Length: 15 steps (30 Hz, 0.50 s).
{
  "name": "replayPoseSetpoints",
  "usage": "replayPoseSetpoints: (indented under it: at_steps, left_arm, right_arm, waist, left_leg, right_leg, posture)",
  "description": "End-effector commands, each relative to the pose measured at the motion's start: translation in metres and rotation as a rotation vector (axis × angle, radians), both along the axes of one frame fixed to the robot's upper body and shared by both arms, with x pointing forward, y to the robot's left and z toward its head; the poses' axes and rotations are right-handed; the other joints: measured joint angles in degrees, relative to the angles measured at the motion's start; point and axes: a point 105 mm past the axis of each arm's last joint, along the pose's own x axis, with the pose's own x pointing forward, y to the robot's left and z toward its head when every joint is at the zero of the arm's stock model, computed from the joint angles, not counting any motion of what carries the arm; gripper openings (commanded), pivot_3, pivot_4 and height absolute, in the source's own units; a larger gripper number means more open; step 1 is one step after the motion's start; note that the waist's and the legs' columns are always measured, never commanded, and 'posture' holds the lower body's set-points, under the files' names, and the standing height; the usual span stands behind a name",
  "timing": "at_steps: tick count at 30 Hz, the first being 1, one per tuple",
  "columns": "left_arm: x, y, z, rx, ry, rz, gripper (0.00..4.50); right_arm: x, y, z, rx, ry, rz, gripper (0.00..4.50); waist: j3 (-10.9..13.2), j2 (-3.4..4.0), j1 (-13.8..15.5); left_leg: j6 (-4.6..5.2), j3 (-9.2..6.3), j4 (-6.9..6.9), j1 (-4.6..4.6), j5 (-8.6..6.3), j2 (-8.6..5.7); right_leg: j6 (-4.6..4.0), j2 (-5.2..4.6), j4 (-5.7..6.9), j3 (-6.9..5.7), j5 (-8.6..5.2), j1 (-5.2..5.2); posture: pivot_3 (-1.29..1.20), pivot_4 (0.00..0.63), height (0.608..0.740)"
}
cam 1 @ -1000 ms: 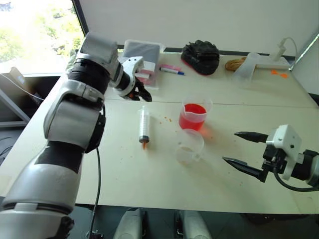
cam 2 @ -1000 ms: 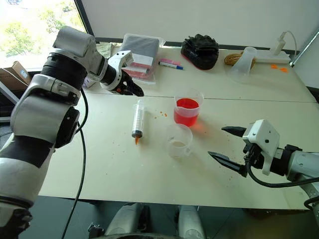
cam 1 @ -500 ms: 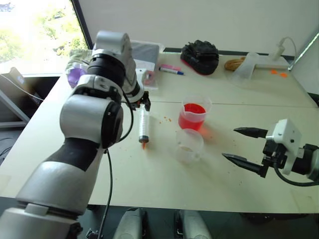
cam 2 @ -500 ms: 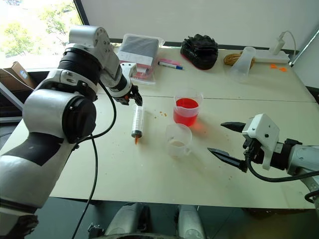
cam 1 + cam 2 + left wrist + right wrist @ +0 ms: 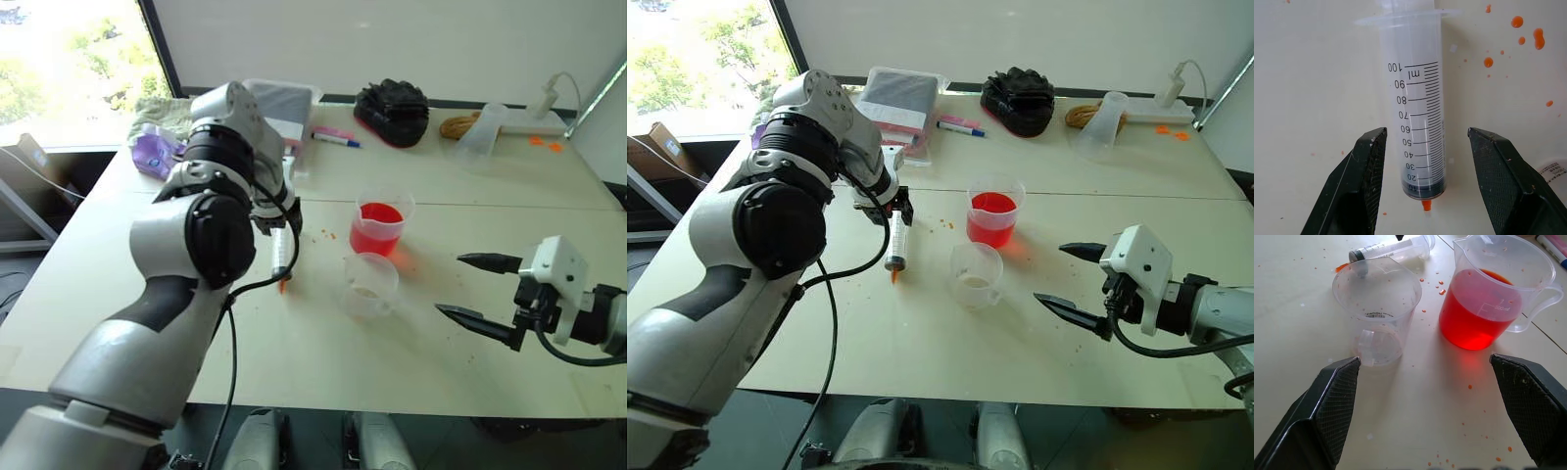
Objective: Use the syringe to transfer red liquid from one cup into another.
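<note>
The left gripper [image 5: 898, 208] hangs above the syringe [image 5: 895, 242], pointing steeply down at the table [image 5: 921, 333]. Its two black fingers [image 5: 1364, 181] stand apart, one on each side of the clear barrel, and they do not touch it. The syringe lies flat on the table, with the orange tip toward the near edge and the dark plunger seal close to that tip, so the barrel looks empty. Small orange drops are on the table around it.

To the right of the syringe stands the smaller beaker [image 5: 977, 277], almost empty. Just behind it, a little farther and to the right, stands the wider beaker [image 5: 995, 210], about half full of red liquid [image 5: 1476, 323]. The two beakers are near each other but not touching.

At the far side of the table lies a marker pen [image 5: 961, 126].

The right gripper [image 5: 1080, 281] is held over the table to the right of the beakers, well apart from them. Its fingers are spread wide and hold nothing.
</note>
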Motion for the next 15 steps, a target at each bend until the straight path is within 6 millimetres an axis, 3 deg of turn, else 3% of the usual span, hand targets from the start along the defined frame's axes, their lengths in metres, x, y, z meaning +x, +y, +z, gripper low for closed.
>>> replayPoseSetpoints:
  at_steps: [1, 15]
  left_arm:
    - [0.004, 0.005, 0.004, 0.016, -0.035, 0.041, 2.75]
    - [0.002, 0.002, -0.014, -0.001, -0.005, 0.062, 2.75]
  right_arm:
    - [-0.002, 0.003, 0.006, 0.002, -0.033, 0.007, 4.43]
    - [-0.003, 0.001, 0.007, -0.006, -0.030, 0.007, 4.43]
  waist:
    - [0.0, 0.00, 0.0]
    - [0.0, 0.00, 0.0]
  left_leg:
    - [-0.01, 0.00, 0.00, 0.00, 0.00, -0.02]
    - [-0.12, 0.00, -0.03, 0.01, 0.05, -0.06]
  right_leg:
    - [0.00, -0.02, 0.01, -0.01, 0.00, 0.00]
    - [0.01, -0.07, 0.02, -0.08, 0.01, 0.00]
  posture:
    - [0.00, 0.150, 0.740]
    - [0.00, 0.150, 0.740]
